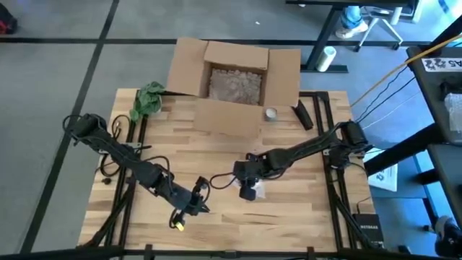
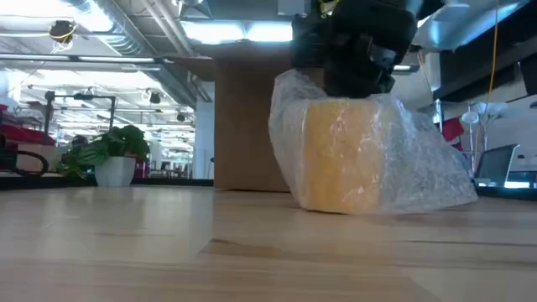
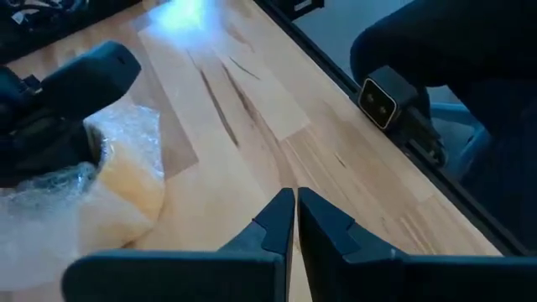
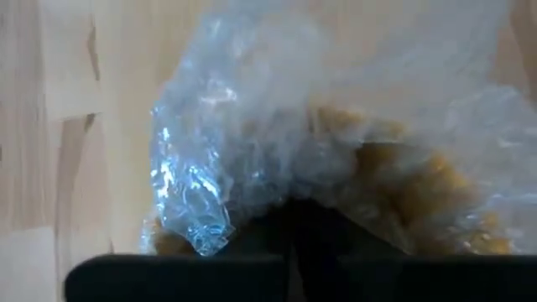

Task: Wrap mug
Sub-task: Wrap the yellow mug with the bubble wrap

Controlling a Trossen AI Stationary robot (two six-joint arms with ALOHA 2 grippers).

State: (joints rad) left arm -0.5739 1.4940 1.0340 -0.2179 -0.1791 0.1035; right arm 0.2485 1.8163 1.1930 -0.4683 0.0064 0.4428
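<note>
Bubble wrap (image 2: 369, 143) already covers the yellow mug (image 2: 340, 155) at mid-table. Left gripper (image 3: 295, 220) waits beside it, fingers narrow, holding nothing. Right gripper (image 2: 352, 46) presses on top; its fingers I cannot tell. Next, I think, tuck the loose wrap.

mug (image 2: 344, 155) on table (image 1: 289, 209), mid — right tool (image 1: 249, 189) atop | box (image 1: 234, 83) behind | left tool (image 1: 196, 204) left
</note>
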